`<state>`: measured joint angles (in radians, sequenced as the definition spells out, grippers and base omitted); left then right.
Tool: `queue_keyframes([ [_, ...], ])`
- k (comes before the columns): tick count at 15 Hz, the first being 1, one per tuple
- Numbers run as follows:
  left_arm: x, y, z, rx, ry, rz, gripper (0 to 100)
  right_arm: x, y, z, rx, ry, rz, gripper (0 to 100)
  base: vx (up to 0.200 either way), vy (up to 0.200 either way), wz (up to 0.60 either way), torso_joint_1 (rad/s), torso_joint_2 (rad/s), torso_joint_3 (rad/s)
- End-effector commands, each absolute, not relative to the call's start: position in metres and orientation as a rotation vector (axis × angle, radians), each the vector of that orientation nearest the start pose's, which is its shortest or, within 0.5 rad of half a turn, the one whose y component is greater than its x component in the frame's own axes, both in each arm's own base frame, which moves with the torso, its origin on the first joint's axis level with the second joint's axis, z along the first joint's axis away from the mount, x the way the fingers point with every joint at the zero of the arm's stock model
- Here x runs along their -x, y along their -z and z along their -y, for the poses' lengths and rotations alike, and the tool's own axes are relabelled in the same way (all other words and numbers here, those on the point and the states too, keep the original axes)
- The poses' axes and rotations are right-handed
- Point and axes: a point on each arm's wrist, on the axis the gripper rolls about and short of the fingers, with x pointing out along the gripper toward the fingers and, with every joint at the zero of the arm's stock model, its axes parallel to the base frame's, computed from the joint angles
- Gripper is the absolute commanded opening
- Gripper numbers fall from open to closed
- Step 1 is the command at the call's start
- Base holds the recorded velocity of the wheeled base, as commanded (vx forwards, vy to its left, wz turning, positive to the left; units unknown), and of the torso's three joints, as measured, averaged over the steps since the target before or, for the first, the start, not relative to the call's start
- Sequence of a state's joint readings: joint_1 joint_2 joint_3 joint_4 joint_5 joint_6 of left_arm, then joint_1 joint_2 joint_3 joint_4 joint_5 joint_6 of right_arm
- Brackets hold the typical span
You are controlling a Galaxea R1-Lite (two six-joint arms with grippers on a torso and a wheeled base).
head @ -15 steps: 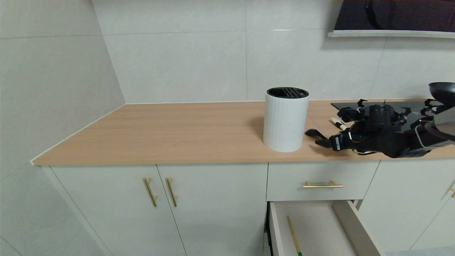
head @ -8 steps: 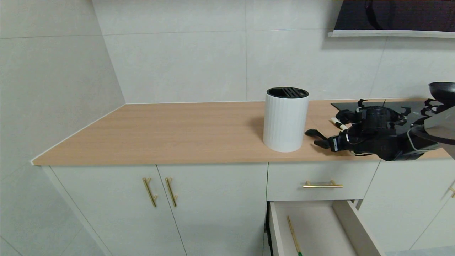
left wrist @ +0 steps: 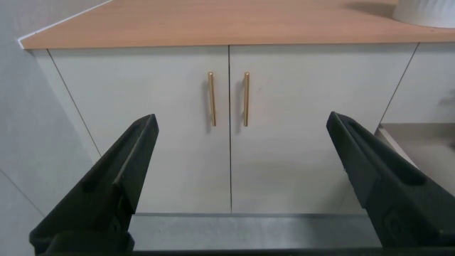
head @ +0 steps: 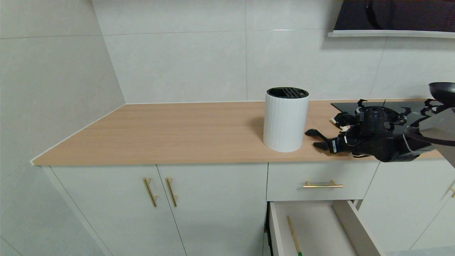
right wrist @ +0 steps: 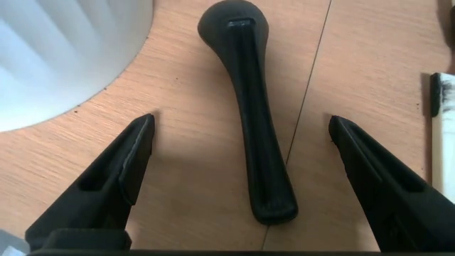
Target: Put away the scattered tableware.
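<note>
Counter (head: 177, 131): light wood top, set along a tiled wall above white cabinets.

- Holder (head: 286, 121): white, ribbed, cylindrical, with a black slotted top; stood upright near the front edge.
- Utensil (right wrist: 245, 107): black, laid flat just beside the holder, rounded end towards it.
- Stick (right wrist: 442, 135): white with a black tip, laid near the utensil, apart from it.
- Hob (head: 350, 105): black glass, set in at the right.

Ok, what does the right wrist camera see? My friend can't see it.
A long black plastic utensil handle lies flat on the light wooden countertop, framed by the open right gripper, which is not touching it. A white ribbed round holder stands beside the handle's wider end.
</note>
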<state>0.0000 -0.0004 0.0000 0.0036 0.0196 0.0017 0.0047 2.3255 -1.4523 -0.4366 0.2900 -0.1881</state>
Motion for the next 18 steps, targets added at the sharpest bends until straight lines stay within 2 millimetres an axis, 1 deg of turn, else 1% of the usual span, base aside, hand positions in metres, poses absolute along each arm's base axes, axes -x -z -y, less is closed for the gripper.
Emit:
queue_keyframes([
  [1, 0.023, -0.075, 0.0, -0.002, -0.02, -0.003, 100, -0.468, -0.088, -0.009, 0.121, -0.33, -0.41, 100, 0.0, 0.0, 0.0, 0.0, 0.0, 0.0],
  [2, 0.023, -0.075, 0.0, -0.002, -0.02, -0.003, 100, -0.469, -0.084, -0.009, 0.121, -0.331, -0.419, 100, 0.0, 0.0, 0.0, 0.0, 0.0, 0.0],
  [3, 0.023, -0.075, 0.0, -0.002, -0.02, -0.003, 100, -0.47, -0.085, -0.008, 0.124, -0.324, -0.413, 0, 0.0, 0.0, 0.0, 0.0, 0.0, 0.0],
  [9, 0.023, -0.075, 0.0, -0.002, -0.02, -0.003, 100, -0.469, -0.087, -0.01, 0.122, -0.319, -0.431, 0, 0.0, 0.0, 0.0, 0.0, 0.0, 0.0],
  [11, 0.023, -0.075, 0.0, -0.002, -0.02, -0.003, 100, -0.469, -0.089, -0.011, 0.13, -0.298, -0.432, 0, 0.0, 0.0, 0.0, 0.0, 0.0, 0.0],
  [12, 0.023, -0.075, 0.0, -0.002, -0.02, -0.005, 100, -0.469, -0.09, -0.011, 0.139, -0.259, -0.434, 0, 0.0, 0.0, 0.0, 0.0, 0.0, 0.0],
  [13, 0.023, -0.075, 0.0, -0.002, -0.02, -0.005, 100, -0.467, -0.097, -0.015, 0.144, -0.23, -0.429, 0, 0.0, 0.0, 0.0, 0.0, 0.0, 0.0],
  [14, 0.023, -0.075, 0.0, -0.002, -0.02, -0.003, 100, -0.46, -0.113, -0.024, 0.123, -0.222, -0.438, 0, 0.0, 0.0, 0.0, 0.0, 0.0, 0.0],
  [15, 0.023, -0.075, 0.0, -0.002, -0.02, -0.003, 100, -0.454, -0.123, -0.028, 0.101, -0.216, -0.451, 0, 0.0, 0.0, 0.0, 0.0, 0.0, 0.0],
  [16, 0.023, -0.075, 0.0, -0.002, -0.02, -0.003, 100, -0.437, -0.148, -0.036, 0.056, -0.211, -0.485, 0, 0.0, 0.0, 0.0, 0.0, 0.0, 0.0],
  [17, 0.023, -0.075, 0.0, -0.002, -0.02, -0.003, 100, -0.413, -0.175, -0.047, 0.007, -0.194, -0.525, 0, 0.0, 0.0, 0.0, 0.0, 0.0, 0.0],
  [18, 0.023, -0.075, 0.0, -0.002, -0.02, -0.003, 100, -0.391, -0.193, -0.052, -0.026, -0.159, -0.557, 0, 0.0, 0.0, 0.0, 0.0, 0.0, 0.0],
])
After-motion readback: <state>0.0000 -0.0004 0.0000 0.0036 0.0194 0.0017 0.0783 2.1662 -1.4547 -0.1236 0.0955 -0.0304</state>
